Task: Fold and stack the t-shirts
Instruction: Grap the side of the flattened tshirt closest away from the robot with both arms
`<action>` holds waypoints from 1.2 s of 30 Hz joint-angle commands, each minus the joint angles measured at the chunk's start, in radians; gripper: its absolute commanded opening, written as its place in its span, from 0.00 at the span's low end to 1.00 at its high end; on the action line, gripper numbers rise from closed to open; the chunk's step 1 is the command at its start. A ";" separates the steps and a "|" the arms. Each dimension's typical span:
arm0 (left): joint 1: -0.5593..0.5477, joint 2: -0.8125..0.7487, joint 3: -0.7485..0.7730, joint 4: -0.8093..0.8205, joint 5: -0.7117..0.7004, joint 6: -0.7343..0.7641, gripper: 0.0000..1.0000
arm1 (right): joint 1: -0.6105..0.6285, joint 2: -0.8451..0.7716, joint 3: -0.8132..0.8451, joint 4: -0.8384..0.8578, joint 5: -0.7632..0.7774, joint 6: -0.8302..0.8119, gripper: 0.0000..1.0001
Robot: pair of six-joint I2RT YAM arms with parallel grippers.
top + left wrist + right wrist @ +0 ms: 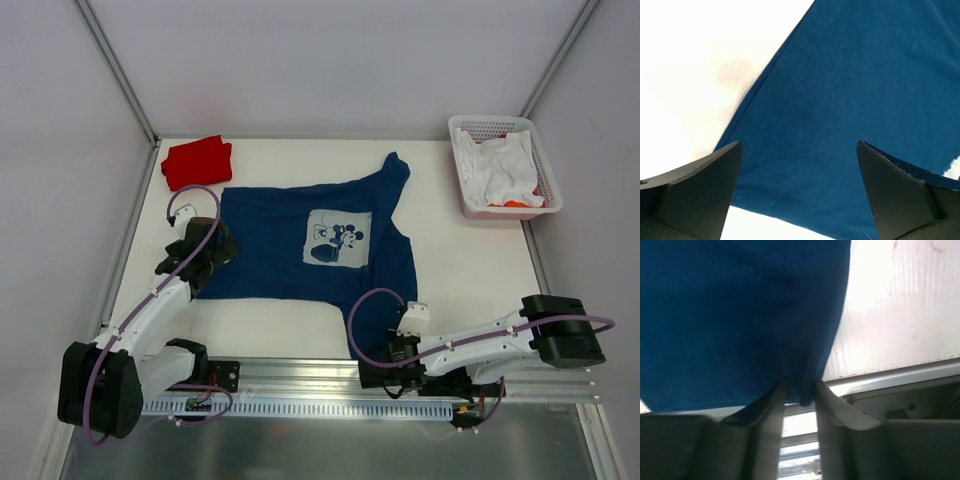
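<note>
Shirts lay on the white tabletop [470,270]. The blue shirt [290,250] was spread flat with its picture side up. The left pincer [799,146] hung over the shirt's left edge with its fingers wide apart, holding nothing. The blue cloth lay right under it. The right pincer [800,390] was at the near edge of the tabletop, and its fingers were closing on a corner of the blue shirt. The red shirt [196,160] sat folded past the left pincer, at the far corner. A basket [490,213] with white cloth [505,165] in it stood far beyond the right pincer.
</note>
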 commanded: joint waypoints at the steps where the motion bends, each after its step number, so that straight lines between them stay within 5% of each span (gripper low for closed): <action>1: -0.008 -0.004 0.004 -0.010 -0.018 0.013 0.99 | 0.007 0.023 -0.011 0.026 -0.029 0.034 0.30; 4: -0.007 -0.004 -0.002 -0.010 -0.019 0.007 0.99 | 0.005 0.014 -0.015 0.022 -0.026 0.040 0.15; 8: -0.008 -0.008 -0.014 -0.015 -0.022 0.004 0.99 | 0.005 0.001 -0.015 0.017 -0.018 0.038 0.10; 28: -0.007 0.120 0.030 -0.253 -0.126 -0.197 0.99 | 0.007 -0.105 -0.081 0.014 -0.004 0.061 0.10; 36: -0.007 0.120 0.008 -0.271 -0.099 -0.255 0.88 | 0.021 -0.145 -0.113 0.022 0.003 0.091 0.09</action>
